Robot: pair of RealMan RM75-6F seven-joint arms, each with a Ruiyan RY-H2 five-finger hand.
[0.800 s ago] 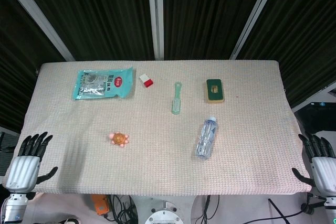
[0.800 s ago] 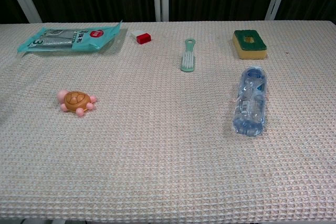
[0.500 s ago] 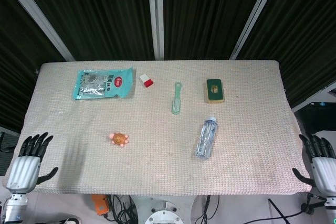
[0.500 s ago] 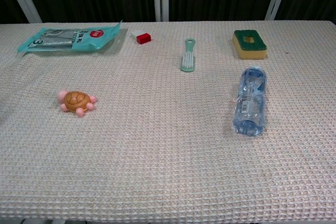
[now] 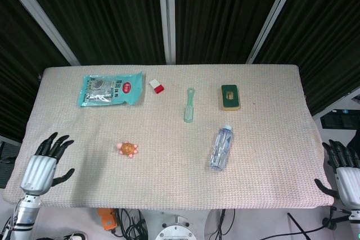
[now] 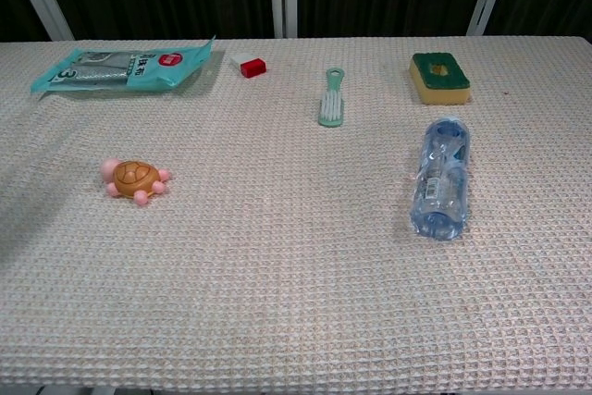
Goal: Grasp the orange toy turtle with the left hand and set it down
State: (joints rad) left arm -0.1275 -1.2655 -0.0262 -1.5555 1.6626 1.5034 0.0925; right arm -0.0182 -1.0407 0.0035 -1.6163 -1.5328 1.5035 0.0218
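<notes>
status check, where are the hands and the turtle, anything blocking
Left hand open, at the near left table edge, holding nothing. Right hand open, off the right edge. Orange toy turtle untouched on the cloth. Nothing between left hand and turtle.

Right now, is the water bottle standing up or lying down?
Lying down. The water bottle rests on its side on the table, cap end pointing toward the sponge.

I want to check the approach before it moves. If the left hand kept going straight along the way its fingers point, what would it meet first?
The left hand points up and slightly right, which likely passes left of the turtle and heads toward the teal packet. Depth is unclear, so this is a guess.
</notes>
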